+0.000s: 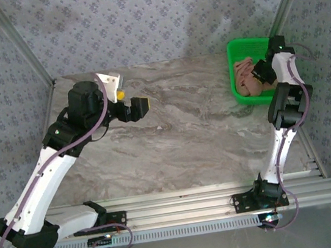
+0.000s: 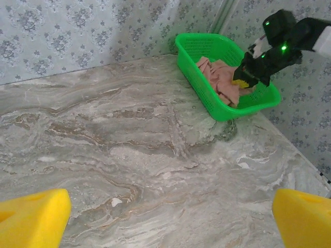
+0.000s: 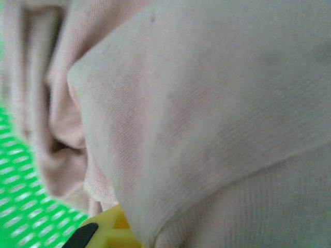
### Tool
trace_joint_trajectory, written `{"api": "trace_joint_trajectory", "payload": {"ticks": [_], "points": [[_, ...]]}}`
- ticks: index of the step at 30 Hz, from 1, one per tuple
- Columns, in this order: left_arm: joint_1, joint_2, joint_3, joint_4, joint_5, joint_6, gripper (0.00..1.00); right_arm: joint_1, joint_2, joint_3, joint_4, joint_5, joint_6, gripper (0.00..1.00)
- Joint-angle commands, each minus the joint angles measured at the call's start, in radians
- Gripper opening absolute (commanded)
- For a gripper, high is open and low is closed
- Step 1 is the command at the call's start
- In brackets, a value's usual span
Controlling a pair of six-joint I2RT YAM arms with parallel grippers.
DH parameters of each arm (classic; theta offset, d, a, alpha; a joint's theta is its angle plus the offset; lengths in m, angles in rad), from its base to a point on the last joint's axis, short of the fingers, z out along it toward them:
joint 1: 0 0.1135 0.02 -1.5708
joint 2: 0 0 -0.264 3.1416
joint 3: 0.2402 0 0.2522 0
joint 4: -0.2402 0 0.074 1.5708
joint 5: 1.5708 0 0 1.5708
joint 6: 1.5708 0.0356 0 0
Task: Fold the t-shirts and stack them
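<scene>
Marbled grey worktop, floral wallpaper on the walls around it.

Right jaws: we mark them closed on a fold of the salmon-pink t-shirt. In the right wrist view, cloth drapes over one yellow fingertip at 6 o'clock, and green mesh shows at 8 o'clock. We can't make out any print on the cloth.

Seen from the left wrist, the right jaws dip into the green basket from its 3 o'clock side, touching the crumpled t-shirt inside.

From the top, the basket sits at 2 o'clock on the worktop, against the far right corner. The t-shirt is bunched in the basket's near half. The right arm reaches up from its base at 5 o'clock and bends over the basket's right rim.

Left jaws: wide open and holding nothing. Their yellow fingertips sit at the two bottom corners of the left wrist view, above bare worktop.

From the top, the left arm rises from 7 o'clock, and its jaws are at 10 o'clock, aimed toward 3 o'clock and well apart from the basket.
</scene>
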Motion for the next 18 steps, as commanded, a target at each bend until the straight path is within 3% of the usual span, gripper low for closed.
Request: {"api": "trace_joint_trajectory", "payload": {"ticks": [1,7,13,18], "points": [[0.0,-0.031,-0.002,0.044,-0.036,0.022,1.0,0.015,-0.155,0.027,0.042,-0.017,-0.01,0.01],[0.038,-0.023,-0.007,0.049,-0.053,0.003,1.0,0.037,-0.305,0.033,0.136,-0.093,0.031,0.0],[0.125,-0.001,0.0,0.082,-0.021,-0.029,1.0,0.058,-0.427,0.049,0.374,-0.289,0.213,0.0],[0.205,0.007,0.032,0.108,-0.006,-0.038,1.0,0.164,-0.366,0.379,0.339,-0.463,0.32,0.0]]}}
